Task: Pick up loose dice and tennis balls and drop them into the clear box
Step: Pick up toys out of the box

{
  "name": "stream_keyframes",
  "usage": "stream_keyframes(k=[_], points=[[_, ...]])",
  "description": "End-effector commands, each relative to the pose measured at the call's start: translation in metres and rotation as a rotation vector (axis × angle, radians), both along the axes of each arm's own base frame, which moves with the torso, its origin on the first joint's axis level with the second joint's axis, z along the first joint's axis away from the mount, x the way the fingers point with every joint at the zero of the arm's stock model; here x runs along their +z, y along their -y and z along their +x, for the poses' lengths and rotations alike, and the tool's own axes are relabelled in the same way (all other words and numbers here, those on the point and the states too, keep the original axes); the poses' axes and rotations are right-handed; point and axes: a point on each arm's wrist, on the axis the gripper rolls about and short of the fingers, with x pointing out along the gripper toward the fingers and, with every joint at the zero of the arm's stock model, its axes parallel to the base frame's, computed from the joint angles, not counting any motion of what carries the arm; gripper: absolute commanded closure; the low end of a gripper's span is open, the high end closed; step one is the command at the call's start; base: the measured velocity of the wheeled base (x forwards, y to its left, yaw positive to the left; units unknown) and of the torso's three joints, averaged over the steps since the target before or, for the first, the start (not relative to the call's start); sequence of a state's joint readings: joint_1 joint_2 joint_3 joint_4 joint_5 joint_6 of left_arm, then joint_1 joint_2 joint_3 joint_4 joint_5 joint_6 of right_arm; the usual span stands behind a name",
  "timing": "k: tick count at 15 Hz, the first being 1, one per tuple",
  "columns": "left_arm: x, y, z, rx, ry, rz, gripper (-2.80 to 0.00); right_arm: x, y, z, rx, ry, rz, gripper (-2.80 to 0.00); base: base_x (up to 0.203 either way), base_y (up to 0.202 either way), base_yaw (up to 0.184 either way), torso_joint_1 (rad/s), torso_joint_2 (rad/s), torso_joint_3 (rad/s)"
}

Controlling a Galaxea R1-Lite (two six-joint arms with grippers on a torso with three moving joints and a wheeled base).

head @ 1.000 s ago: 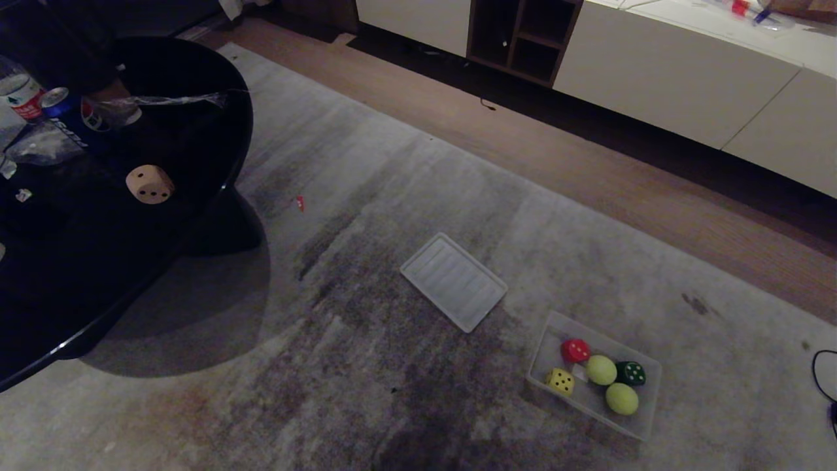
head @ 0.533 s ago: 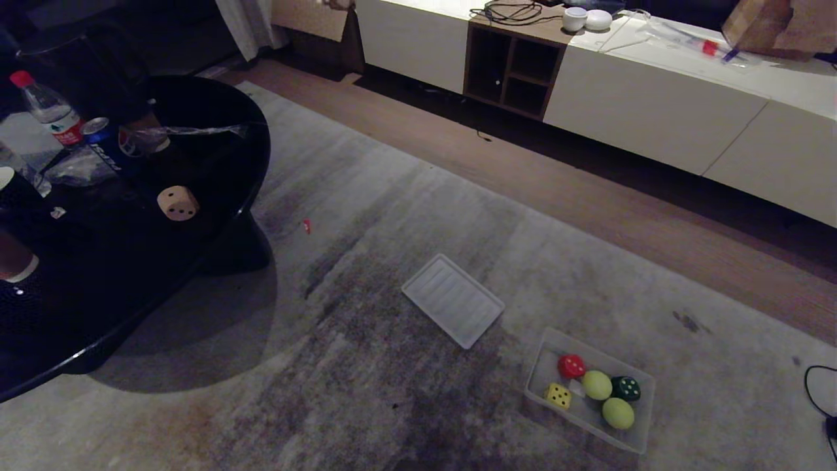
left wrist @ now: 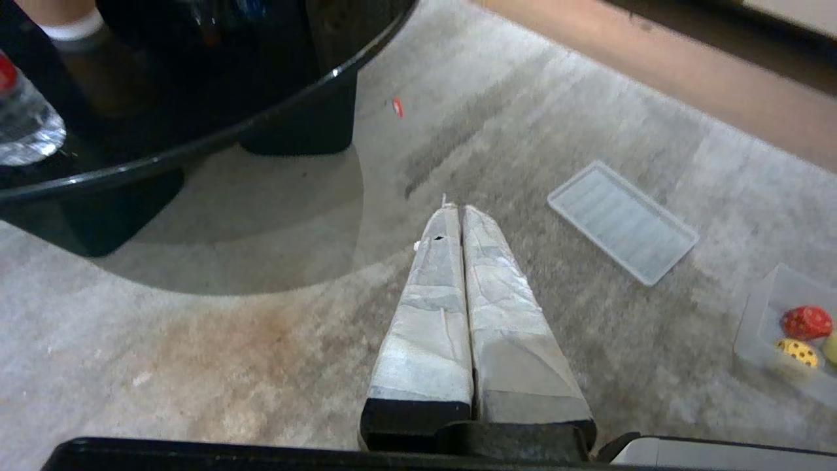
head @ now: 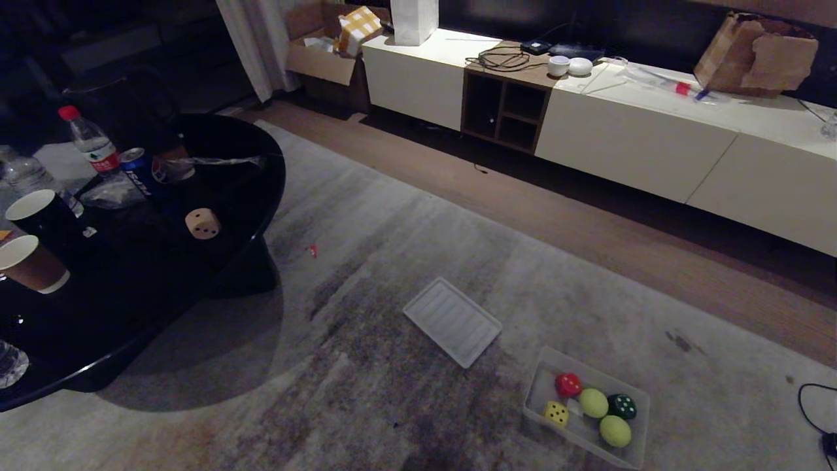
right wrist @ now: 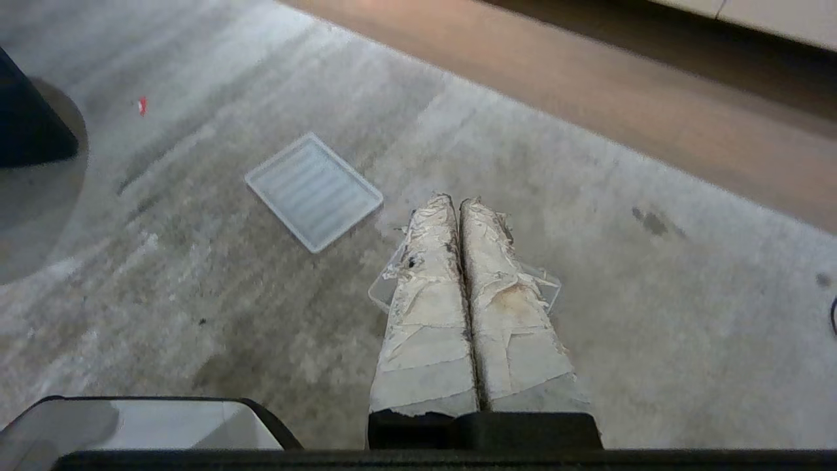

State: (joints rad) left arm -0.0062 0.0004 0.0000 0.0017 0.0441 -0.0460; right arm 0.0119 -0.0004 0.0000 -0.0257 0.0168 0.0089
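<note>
The clear box (head: 537, 392) sits on the rug at the lower right. In it lie a red die (head: 568, 384), a yellow die (head: 556, 413), a dark green die (head: 622, 406) and two tennis balls (head: 593, 402) (head: 615, 430). A cream die (head: 203, 223) rests on the black table (head: 248, 150) at the left. Neither gripper shows in the head view. My left gripper (left wrist: 456, 209) hangs shut and empty over the rug, with the box (left wrist: 762, 307) off to one side. The right gripper (right wrist: 456, 199) is shut and empty too, its fingers covering most of the box (right wrist: 382, 291).
A flat ribbed lid (head: 452, 321) lies on the rug between the table and the box. Bottles, a can and paper cups (head: 29, 261) crowd the table. A long white cabinet (head: 628, 140) runs along the back wall. A black cable (head: 814, 405) lies at the right edge.
The head view has tilted upward, so the whole scene has slid down and more of the cabinet top and table shows. The things themselves have not moved.
</note>
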Motion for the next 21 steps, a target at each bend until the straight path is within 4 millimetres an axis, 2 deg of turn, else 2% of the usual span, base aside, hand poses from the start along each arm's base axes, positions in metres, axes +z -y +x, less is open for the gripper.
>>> stream_keyframes(k=[1, 17, 21], points=[[-0.0004, 0.0000, 0.0002, 0.000, -0.002, 0.000, 0.00, -0.0029, 0.0000, 0.0010, 0.000, -0.012, 0.000, 0.00, 0.000, 0.000, 0.000, 0.002, 0.02, 0.198], [-0.0004, 0.0000, 0.0002, 0.000, -0.003, 0.003, 0.00, -0.0031, 0.0000, 0.0010, 0.000, -0.014, 0.000, 0.00, 0.000, 0.000, 0.000, 0.002, 0.00, 0.202], [-0.0004, 0.0000, 0.0002, 0.000, -0.003, 0.008, 0.00, -0.0026, 0.0000, 0.0009, 0.000, -0.012, 0.000, 0.00, 0.000, 0.000, 0.000, 0.001, 0.00, 0.084]])
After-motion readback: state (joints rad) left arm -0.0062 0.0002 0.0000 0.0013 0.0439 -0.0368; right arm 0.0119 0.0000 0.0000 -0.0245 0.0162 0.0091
